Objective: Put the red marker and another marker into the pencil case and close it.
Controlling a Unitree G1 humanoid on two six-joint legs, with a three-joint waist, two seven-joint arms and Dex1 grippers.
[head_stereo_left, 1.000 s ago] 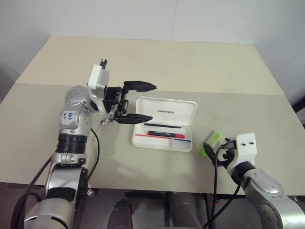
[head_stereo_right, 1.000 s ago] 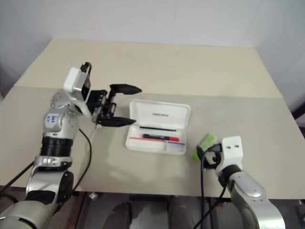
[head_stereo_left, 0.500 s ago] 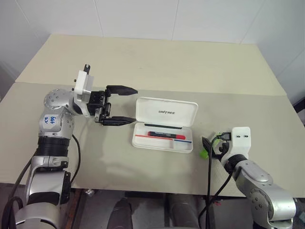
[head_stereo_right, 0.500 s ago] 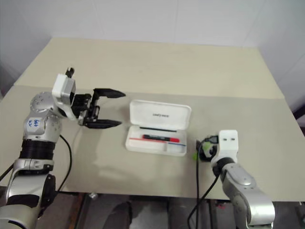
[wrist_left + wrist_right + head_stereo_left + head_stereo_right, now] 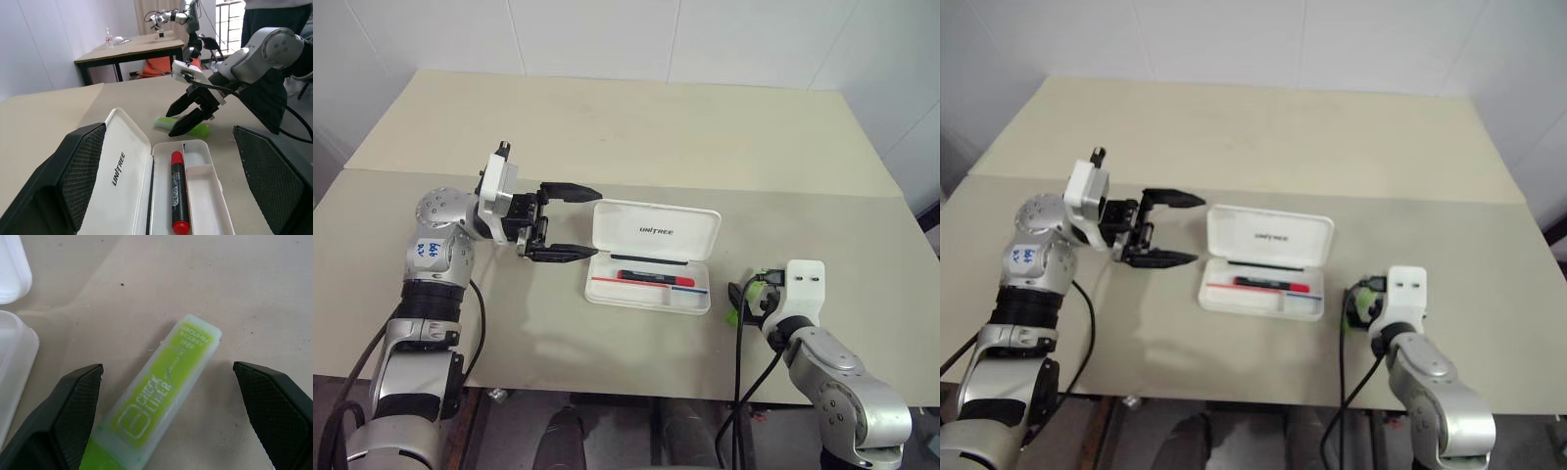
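Right hand (image 5: 166,421), ribbed black fingers apart, straddles chunky translucent lime-green marker (image 5: 156,401) on matte table (image 5: 244,293).

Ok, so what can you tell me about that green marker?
The green marker is short and chunky, made of see-through lime plastic with pale printed letters on its flat side and a brighter green end. It lies flat on the beige table, to the right of the open pencil case and not touching it. The right hand hovers over it with its black fingers spread wide on both sides, not squeezing it yet.
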